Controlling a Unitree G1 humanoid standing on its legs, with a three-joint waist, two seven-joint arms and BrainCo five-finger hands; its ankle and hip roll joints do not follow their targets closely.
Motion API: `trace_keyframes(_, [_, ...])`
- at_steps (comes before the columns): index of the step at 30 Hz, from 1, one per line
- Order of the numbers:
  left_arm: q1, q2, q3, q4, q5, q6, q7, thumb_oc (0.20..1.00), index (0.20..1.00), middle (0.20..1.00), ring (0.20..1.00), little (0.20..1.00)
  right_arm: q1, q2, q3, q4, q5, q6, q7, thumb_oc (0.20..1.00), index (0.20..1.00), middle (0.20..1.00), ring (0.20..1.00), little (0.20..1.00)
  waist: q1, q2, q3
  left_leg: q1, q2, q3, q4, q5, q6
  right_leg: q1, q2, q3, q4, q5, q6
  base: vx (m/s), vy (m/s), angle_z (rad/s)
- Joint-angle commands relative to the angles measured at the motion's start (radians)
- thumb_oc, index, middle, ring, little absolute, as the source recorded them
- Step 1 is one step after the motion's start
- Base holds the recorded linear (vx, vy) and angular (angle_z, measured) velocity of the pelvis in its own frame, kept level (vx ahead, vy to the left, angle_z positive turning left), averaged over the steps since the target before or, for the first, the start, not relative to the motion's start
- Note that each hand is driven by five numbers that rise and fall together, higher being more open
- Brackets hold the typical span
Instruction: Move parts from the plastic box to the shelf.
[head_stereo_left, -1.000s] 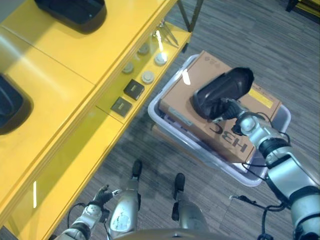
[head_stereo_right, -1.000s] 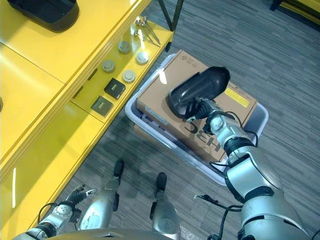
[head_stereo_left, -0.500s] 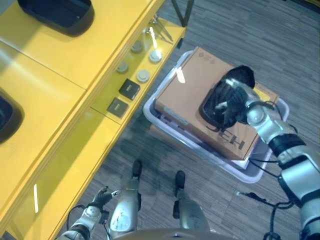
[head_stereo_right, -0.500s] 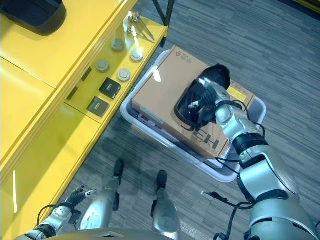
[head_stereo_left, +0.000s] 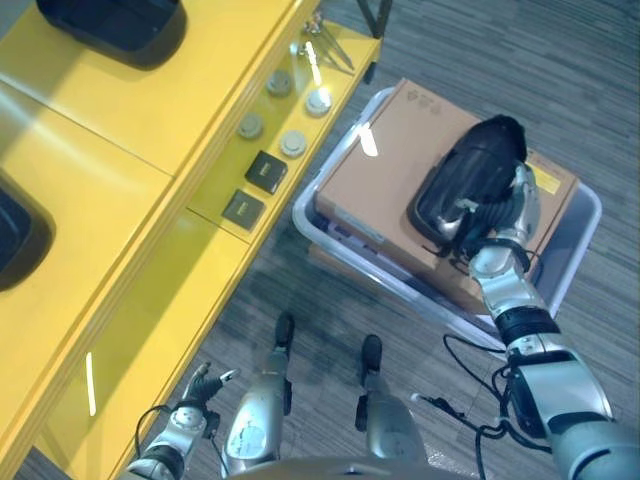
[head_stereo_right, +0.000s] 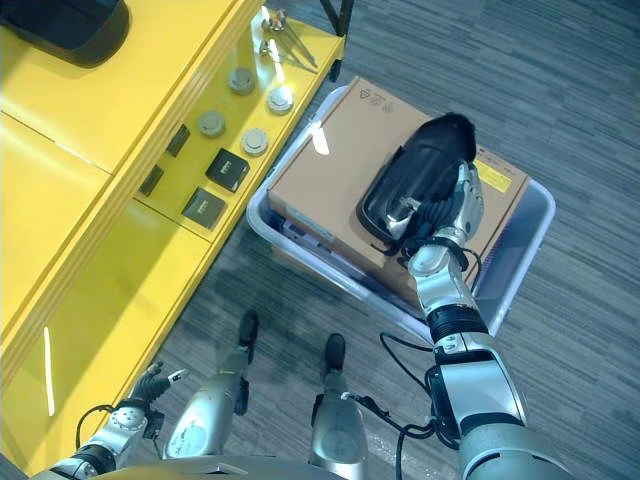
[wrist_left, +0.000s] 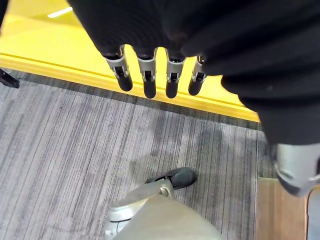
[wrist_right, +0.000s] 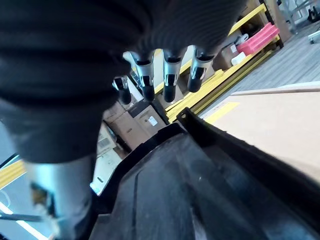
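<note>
The plastic box (head_stereo_left: 325, 235) holds one cardboard carton (head_stereo_left: 400, 170) topped by one black part (head_stereo_left: 470, 185). The right hand (head_stereo_left: 505, 215) rests on the part with nearly straight fingers (wrist_right: 170, 80). The left hand (head_stereo_left: 195, 385) hangs low, fingers straight and empty.

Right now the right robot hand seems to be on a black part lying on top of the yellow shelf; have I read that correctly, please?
Not quite. The right robot hand is on the black part, but that part lies on the cardboard box in the plastic box, not on the yellow shelf. The right eye view shows it.
</note>
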Motion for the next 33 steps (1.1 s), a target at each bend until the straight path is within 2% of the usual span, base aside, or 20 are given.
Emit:
trace_keyframes(1, [-0.026, -0.007, -0.05, 0.053, 0.015, 0.001, 0.04, 1.0, 1.0, 1.0, 1.0, 1.0, -0.054, -0.058, 0.042, 0.042, -0.001, -0.011, -0.102, 1.0, 1.0, 1.0, 1.0, 1.0, 0.013, -0.019, -0.047, 0.038, 0.014, -0.015, 0.004, -0.122, -0.02, -0.011, -0.055, 0.012, 0.008, -0.046, 0.044, 0.0, 0.0, 0.0])
trace_keyframes(8, [-0.031, -0.013, -0.067, 0.053, 0.013, -0.002, 0.062, 1.0, 1.0, 1.0, 1.0, 1.0, -0.073, -0.076, 0.007, 0.064, 0.016, -0.016, -0.203, 1.0, 1.0, 1.0, 1.0, 1.0, 0.014, -0.01, -0.047, 0.034, 0.013, -0.02, 0.004, -0.122, -0.022, -0.013, -0.056, 0.008, 0.009, -0.048, 0.044, 0.0, 0.001, 0.0])
trace_keyframes(14, [-0.039, -0.012, -0.078, 0.057, 0.014, 0.003, 0.074, 1.0, 1.0, 1.0, 1.0, 1.0, -0.092, -0.074, -0.009, 0.149, 0.112, -0.03, -0.208, 1.0, 1.0, 1.0, 1.0, 1.0, 0.012, -0.007, -0.044, 0.028, 0.015, -0.021, 0.004, -0.121, -0.025, -0.021, -0.054, 0.009, 0.011, -0.047, 0.043, 0.0, 0.0, 0.0])
trace_keyframes(18, [-0.05, -0.017, -0.111, 0.061, 0.009, 0.007, 0.068, 1.0, 1.0, 1.0, 1.0, 1.0, -0.185, -0.055, 0.066, 0.318, 0.207, -0.043, -0.122, 1.0, 1.0, 1.0, 1.0, 1.0, 0.016, 0.0, -0.03, 0.015, 0.014, -0.002, 0.006, -0.117, -0.023, -0.05, -0.053, 0.031, 0.009, -0.03, 0.045, -0.01, 0.019, -0.06])
trace_keyframes(20, [-0.059, -0.025, -0.134, 0.058, 0.005, 0.008, 0.057, 1.0, 1.0, 1.0, 1.0, 1.0, -0.232, -0.043, 0.125, 0.423, 0.243, -0.042, -0.033, 1.0, 1.0, 1.0, 1.0, 1.0, 0.021, 0.004, -0.027, 0.014, 0.011, 0.015, 0.007, -0.119, -0.019, -0.063, -0.057, 0.044, 0.005, -0.02, 0.048, 0.0, 0.043, -0.32])
trace_keyframes(21, [-0.059, -0.026, -0.133, 0.058, 0.005, 0.008, 0.057, 1.0, 1.0, 1.0, 1.0, 1.0, -0.236, -0.043, 0.127, 0.427, 0.245, -0.044, -0.031, 1.0, 1.0, 1.0, 1.0, 1.0, 0.022, 0.005, -0.026, 0.014, 0.012, 0.017, 0.007, -0.119, -0.018, -0.064, -0.057, 0.046, 0.005, -0.019, 0.048, -0.01, 0.043, -0.35])
trace_keyframes(24, [-0.071, -0.036, -0.165, 0.036, -0.01, 0.001, 0.031, 1.0, 1.0, 1.0, 1.0, 1.0, -0.288, -0.039, 0.208, 0.568, 0.279, -0.031, 0.138, 1.0, 1.0, 1.0, 1.0, 1.0, 0.037, 0.021, -0.02, 0.003, 0.001, 0.029, 0.009, -0.114, -0.016, -0.085, -0.066, 0.066, 0.003, -0.005, 0.051, -0.01, 0.023, -0.21])
trace_keyframes(25, [-0.071, -0.037, -0.165, 0.036, -0.011, 0.001, 0.031, 1.0, 1.0, 1.0, 1.0, 1.0, -0.29, -0.04, 0.209, 0.57, 0.279, -0.032, 0.14, 0.523, 0.523, 0.523, 0.523, 0.523, 0.037, 0.021, -0.021, 0.002, 0.001, 0.029, 0.009, -0.114, -0.016, -0.086, -0.066, 0.066, 0.003, -0.005, 0.051, 0.01, 0.022, -0.16])
trace_keyframes(26, [-0.072, -0.041, -0.179, 0.024, -0.015, -0.004, 0.017, 1.0, 1.0, 1.0, 1.0, 1.0, -0.307, -0.057, 0.234, 0.625, 0.28, -0.016, 0.211, 0.2, 0.2, 0.2, 0.2, 0.2, 0.045, 0.036, -0.02, -0.002, -0.005, 0.027, 0.007, -0.112, -0.015, -0.09, -0.072, 0.066, 0.003, -0.003, 0.054, 0.01, 0.036, -0.15])
trace_keyframes(27, [-0.076, -0.04, -0.183, 0.025, -0.013, -0.003, 0.004, 1.0, 1.0, 1.0, 1.0, 1.0, -0.309, -0.059, 0.246, 0.652, 0.286, -0.008, 0.266, 0.2, 0.2, 0.2, 0.2, 0.2, 0.049, 0.045, -0.022, -0.003, -0.008, 0.026, 0.006, -0.109, -0.015, -0.093, -0.075, 0.065, 0.003, -0.004, 0.054, 0.02, 0.045, -0.08])
trace_keyframes(33, [-0.068, -0.036, -0.179, 0.012, -0.008, 0.003, -0.009, 1.0, 1.0, 1.0, 1.0, 1.0, -0.292, -0.065, 0.228, 0.658, 0.313, -0.007, 0.283, 0.2, 0.2, 0.2, 0.2, 0.2, 0.046, 0.056, -0.031, 0.003, -0.014, 0.023, 0.007, -0.111, -0.013, -0.084, -0.077, 0.067, 0.003, -0.008, 0.057, 0.01, 0.008, 0.0])
